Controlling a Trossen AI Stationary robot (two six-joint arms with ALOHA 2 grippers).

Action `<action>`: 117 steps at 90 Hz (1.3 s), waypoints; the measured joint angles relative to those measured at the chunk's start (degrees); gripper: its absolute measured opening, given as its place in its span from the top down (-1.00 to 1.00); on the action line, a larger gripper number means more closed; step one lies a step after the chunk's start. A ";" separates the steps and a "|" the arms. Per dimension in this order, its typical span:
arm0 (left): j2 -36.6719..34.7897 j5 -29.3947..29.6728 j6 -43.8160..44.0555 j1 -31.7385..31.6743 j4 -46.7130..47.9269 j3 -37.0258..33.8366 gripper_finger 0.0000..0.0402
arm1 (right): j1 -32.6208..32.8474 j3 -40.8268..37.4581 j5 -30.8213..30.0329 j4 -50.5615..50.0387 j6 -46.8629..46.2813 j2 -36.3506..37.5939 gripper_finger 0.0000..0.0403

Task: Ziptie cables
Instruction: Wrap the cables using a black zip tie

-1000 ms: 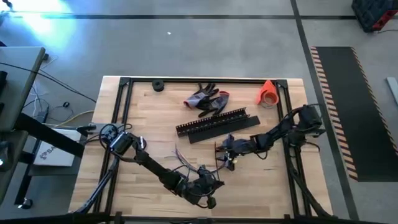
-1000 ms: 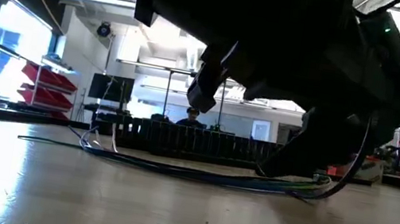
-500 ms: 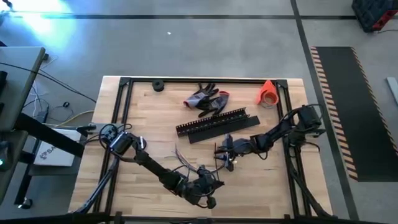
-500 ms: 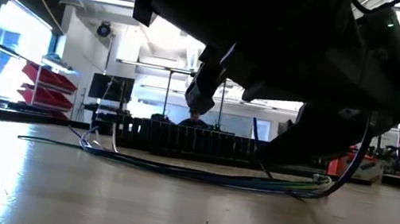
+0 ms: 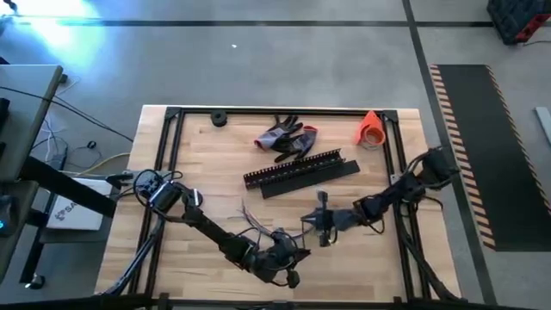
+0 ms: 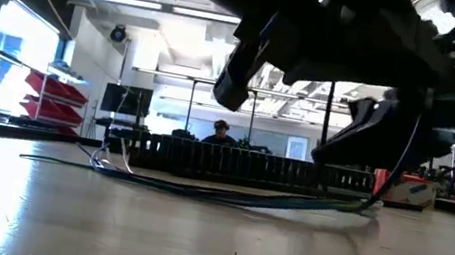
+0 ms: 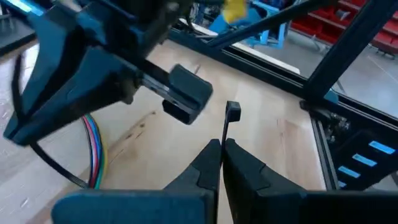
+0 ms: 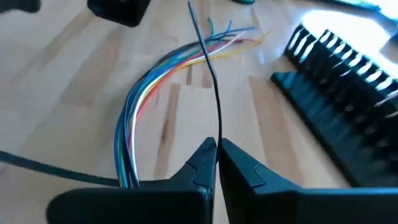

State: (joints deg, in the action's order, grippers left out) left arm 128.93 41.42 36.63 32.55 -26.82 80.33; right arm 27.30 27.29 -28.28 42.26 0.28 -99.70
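Table (image 5: pixel 207 164): wooden, black-framed.
Cables (image 8: pixel 146 102): loose, near slotted strip (image 5: pixel 301 173).
Right gripper (image 8: pixel 216 149): clenched on zip tie (image 8: pixel 210 74).
Left gripper (image 7: pixel 222 148): clenched on zip tie.

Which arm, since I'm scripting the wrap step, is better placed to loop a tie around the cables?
Right, probably. The right gripper is shut on a black tie that crosses the cables just ahead of it. The left gripper pinches a second tie, but that points over bare table.

cables (image 8: pixel 144 102): run out of frame at the bottom, behind the dark fingers.
slotted strips (image 8: pixel 339 93): cut off at the right edge.
person (image 6: pixel 220 131): far off, lower body hidden behind the strips.
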 joint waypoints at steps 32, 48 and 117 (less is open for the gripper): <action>-0.11 -5.55 4.98 -0.96 -16.85 -6.01 1.00 | 7.16 0.81 -12.03 -0.03 18.47 0.00 1.00; -0.11 -6.62 10.55 -2.32 -20.03 -8.52 1.00 | 7.79 0.81 -12.44 2.01 24.46 0.00 1.00; -0.09 -7.61 13.22 -2.09 -20.05 -8.93 1.00 | 8.12 2.23 -12.03 3.18 25.60 -1.99 1.00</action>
State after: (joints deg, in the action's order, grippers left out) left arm 128.84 33.80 49.86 30.46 -46.87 71.40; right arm 35.42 29.52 -40.31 45.44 25.89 -101.69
